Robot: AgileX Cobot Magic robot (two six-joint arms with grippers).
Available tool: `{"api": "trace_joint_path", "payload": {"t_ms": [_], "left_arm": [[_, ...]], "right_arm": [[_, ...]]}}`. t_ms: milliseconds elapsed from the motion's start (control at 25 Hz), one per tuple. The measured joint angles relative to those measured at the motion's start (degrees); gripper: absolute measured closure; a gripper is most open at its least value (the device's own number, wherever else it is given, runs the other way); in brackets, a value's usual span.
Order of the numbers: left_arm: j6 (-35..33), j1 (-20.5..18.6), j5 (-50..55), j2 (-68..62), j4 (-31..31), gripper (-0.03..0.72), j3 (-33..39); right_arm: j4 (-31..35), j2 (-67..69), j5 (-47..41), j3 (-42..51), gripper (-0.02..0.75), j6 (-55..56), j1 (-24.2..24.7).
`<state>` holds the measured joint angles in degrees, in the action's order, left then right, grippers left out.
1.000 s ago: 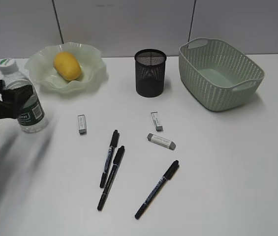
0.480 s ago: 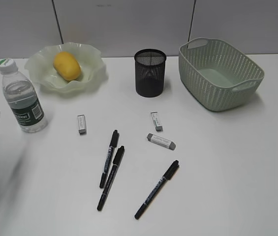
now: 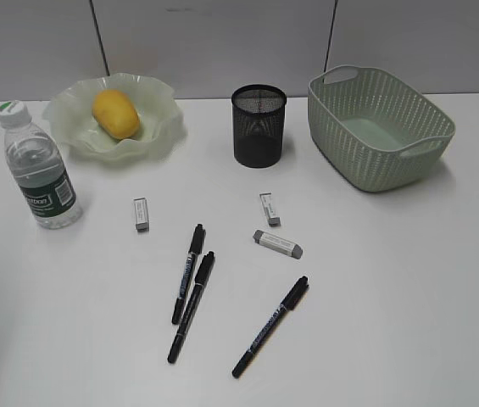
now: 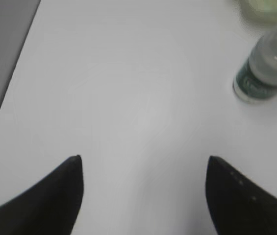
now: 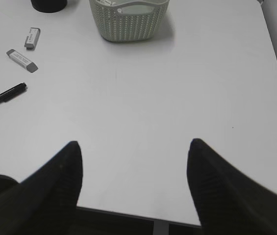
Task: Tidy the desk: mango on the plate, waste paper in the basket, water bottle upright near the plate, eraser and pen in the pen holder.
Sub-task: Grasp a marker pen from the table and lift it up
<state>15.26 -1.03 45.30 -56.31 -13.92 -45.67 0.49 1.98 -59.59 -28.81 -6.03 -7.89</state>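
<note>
Mango [image 3: 116, 114], smooth yellow-orange, lies in the wavy green plate [image 3: 158, 127] at the table's [image 3: 392, 280] far left; the water bottle [image 3: 39, 170] stands upright just in front. The left gripper [image 4: 143, 164], beside the bottle a second ago, has withdrawn, fingers wide. The right gripper [image 5: 134, 147] hovers well above the table, fingers wide, empty.

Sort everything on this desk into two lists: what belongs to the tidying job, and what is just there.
Part of the job:
mango on the plate
water bottle, upright
pen holder
basket
three pens
three erasers

Just there:
grey wall panels behind the desk; nothing stray on the desk

No waste paper shows in any view.
</note>
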Motion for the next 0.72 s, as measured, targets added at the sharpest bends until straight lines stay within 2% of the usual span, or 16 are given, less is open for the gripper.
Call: {"api": "trace_joint_path", "payload": {"t_ms": [120,280,720], "left_arm": [[-6.07,0.00,12.94,2.95,5.31,0.101,-3.87],[-12.25,0.00,22.40,11.20,12.76,0.102,-4.53],[-14.17,0.00,24.46,32.06,16.06,0.105,-4.68]], "right_arm": [[0.00,0.00,0.00,0.00,0.208,0.00,0.00],[0.00,0.00,0.00,0.00,0.208,0.00,0.00],[0.00,0.00,0.00,0.00,0.209,0.00,0.00]]}}
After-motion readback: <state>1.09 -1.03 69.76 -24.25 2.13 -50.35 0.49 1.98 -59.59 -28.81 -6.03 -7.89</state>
